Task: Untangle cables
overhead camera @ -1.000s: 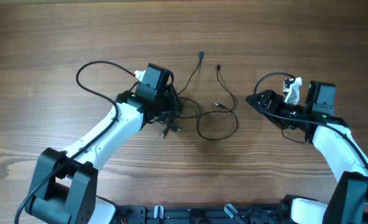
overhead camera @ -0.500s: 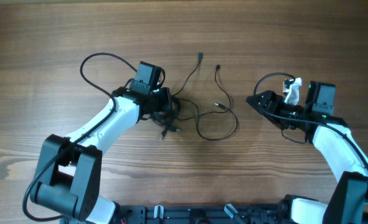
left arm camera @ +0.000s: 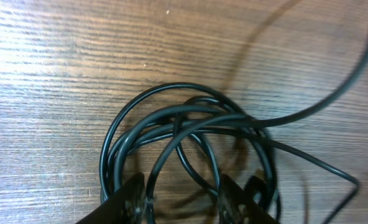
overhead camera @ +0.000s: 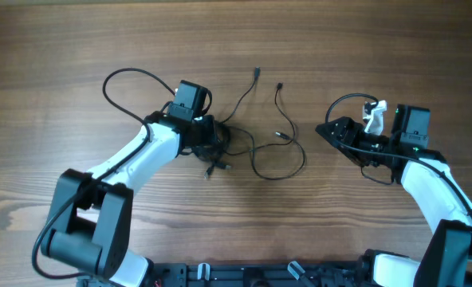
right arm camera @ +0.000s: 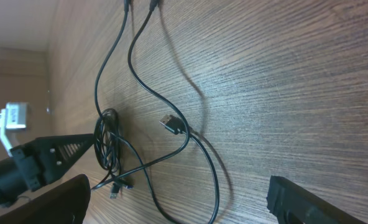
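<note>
The cables lie mid-table: a tight coil of thin black cords (overhead camera: 218, 145) with a loose loop (overhead camera: 280, 166) trailing right, and two plug ends (overhead camera: 257, 72) pointing to the far side. My left gripper (overhead camera: 210, 137) is down on the coil. In the left wrist view its fingers (left arm camera: 183, 202) are apart, with several strands of the coil (left arm camera: 190, 134) between them. My right gripper (overhead camera: 330, 127) is open and empty, right of the loop. In the right wrist view its jaws (right arm camera: 178, 190) are spread wide and face the loop (right arm camera: 202, 168) and the coil (right arm camera: 106, 140).
The left arm's thicker black cable (overhead camera: 120, 80) arcs over the wooden table (overhead camera: 395, 48) behind that arm. A white tag (overhead camera: 372, 116) sits on the right arm. A USB plug (right arm camera: 171, 123) lies by the loop.
My left wrist has shifted a little left and back while its fingers stay at the coil. The coil has been nudged slightly. The right arm has not moved.
</note>
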{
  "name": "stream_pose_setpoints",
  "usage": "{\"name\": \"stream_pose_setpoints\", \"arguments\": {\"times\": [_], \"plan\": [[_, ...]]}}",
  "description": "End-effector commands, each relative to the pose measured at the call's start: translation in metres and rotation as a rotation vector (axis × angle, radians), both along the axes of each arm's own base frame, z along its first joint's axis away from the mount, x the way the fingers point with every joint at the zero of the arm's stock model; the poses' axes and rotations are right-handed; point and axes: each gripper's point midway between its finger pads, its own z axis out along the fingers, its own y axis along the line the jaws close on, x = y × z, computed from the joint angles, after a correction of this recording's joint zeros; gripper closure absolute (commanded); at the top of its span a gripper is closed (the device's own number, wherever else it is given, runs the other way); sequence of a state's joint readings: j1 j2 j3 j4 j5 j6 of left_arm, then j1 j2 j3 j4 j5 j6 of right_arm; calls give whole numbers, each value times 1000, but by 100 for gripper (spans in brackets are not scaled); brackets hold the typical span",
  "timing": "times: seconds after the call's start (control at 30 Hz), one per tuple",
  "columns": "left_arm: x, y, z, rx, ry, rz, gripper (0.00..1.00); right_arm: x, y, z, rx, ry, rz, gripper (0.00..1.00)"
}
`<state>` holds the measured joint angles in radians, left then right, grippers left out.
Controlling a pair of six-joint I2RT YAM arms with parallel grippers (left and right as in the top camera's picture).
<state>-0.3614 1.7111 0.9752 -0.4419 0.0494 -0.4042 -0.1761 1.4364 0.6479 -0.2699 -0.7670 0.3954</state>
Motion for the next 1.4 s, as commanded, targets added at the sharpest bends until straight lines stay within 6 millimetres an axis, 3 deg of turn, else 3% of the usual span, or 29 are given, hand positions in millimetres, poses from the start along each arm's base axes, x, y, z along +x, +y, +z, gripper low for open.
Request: {"name": "stream_pose_setpoints", "arguments": {"times": [0.0, 0.13, 0.23, 0.3, 0.33, 0.4, 0.47, 0.53, 0.6, 0.7, 0.8, 0.87, 0.97, 1.07, 1.2, 1.27, 1.3, 1.33, 1.37], "plan": [[-5, 5, -20, 25, 54, 4, 64, -2, 2, 2, 18, 1, 9, 7], [-6, 5, -24, 27, 63, 4, 75, -2, 2, 2, 19, 3, 8, 7], [-7, 4, -24, 22, 69, 2, 76, -2, 2, 2, 18, 2, 8, 7], [-11, 5, -24, 26, 82, 2, 94, -2, 2, 2, 18, 2, 8, 7], [-11, 6, -21, 25, 81, 1, 96, -2, 2, 2, 18, 2, 8, 7], [-5, 2, 4, -4, 28, 10, 96, -2, 2, 2, 10, -9, 19, 7], [4, -12, 46, -103, -59, -6, 96, -2, 5, 4, 7, -40, 55, 4], [9, -21, 95, -217, -154, 48, 96, -9, 32, 38, 174, -184, 221, 0], [12, -22, 129, -319, -218, 151, 96, -16, 51, 75, 337, -330, 359, 0], [19, -36, 182, -518, -318, 204, 96, -22, 87, 91, 392, -358, 477, 0], [16, -52, 197, -548, -367, 51, 96, -14, 122, 92, 374, -271, 439, 0], [3, -68, 202, -557, -386, -145, 96, 5, 138, 96, 323, -299, 349, 0], [-1, -70, 217, -576, -431, -183, 96, 27, 141, 91, 286, -251, 159, 1], [-15, -81, 241, -633, -485, -305, 96, 31, 150, 85, 252, -230, 85, 17], [-29, -89, 252, -692, -479, -370, 96, 34, 166, 91, 212, -303, 53, 27], [-37, -98, 263, -747, -489, -436, 96, 37, 167, 91, 190, -322, 31, 62], [-41, -104, 279, -796, -534, -502, 96, 41, 160, 83, 152, -309, -15, 85], [-42, -106, 290, -823, -570, -532, 96, 46, 150, 76, 117, -293, -61, 95], [-41, -102, 305, -838, -631, -548, 96, 52, 132, 66, 73, -265, -124, 96]]}}
